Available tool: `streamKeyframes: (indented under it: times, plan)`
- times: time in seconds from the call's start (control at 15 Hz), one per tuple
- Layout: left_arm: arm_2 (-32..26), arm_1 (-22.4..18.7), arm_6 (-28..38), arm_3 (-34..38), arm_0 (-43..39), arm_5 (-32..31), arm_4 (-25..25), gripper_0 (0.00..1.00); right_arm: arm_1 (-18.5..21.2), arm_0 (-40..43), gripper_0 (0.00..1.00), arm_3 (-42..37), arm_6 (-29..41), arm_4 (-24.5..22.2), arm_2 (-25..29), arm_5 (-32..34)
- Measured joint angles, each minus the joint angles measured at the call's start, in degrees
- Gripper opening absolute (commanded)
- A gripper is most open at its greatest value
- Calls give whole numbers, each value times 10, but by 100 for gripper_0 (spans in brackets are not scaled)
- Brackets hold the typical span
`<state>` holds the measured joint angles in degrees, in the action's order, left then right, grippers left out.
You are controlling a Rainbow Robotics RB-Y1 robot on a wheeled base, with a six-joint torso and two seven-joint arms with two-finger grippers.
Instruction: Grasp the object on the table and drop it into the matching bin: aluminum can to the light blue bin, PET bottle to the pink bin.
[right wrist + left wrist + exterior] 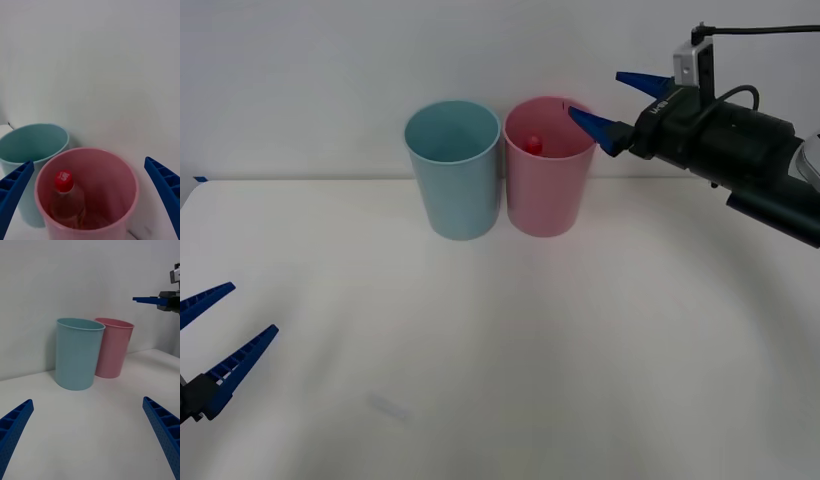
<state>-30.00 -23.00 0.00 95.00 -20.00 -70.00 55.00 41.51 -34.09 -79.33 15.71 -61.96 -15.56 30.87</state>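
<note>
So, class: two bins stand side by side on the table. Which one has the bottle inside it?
The pink bin, on the robot's right of the pair, beneath the open right pincer. The red-capped bottle stands inside it; the light blue bin beside it looks empty.

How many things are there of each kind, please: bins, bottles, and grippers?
Bins: 2, the light blue bin and the pink bin
Bottles: 1, the PET bottle, inside the pink bin
Grippers: 2, the left gripper and the right gripper, both open
Total: 5
</note>
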Motion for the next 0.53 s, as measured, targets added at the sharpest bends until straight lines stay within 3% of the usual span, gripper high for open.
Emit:
streamKeyframes:
  times: [0.2, 0.53]
  plan:
    - [0, 0, 0, 0, 0, 0, 0, 100, 37, 71, 100, -73, 2, 18, 22, -8]
    - [0, 0, 0, 0, 0, 0, 0, 100, 54, 237, 100, -208, -3, 18, 112, -4]
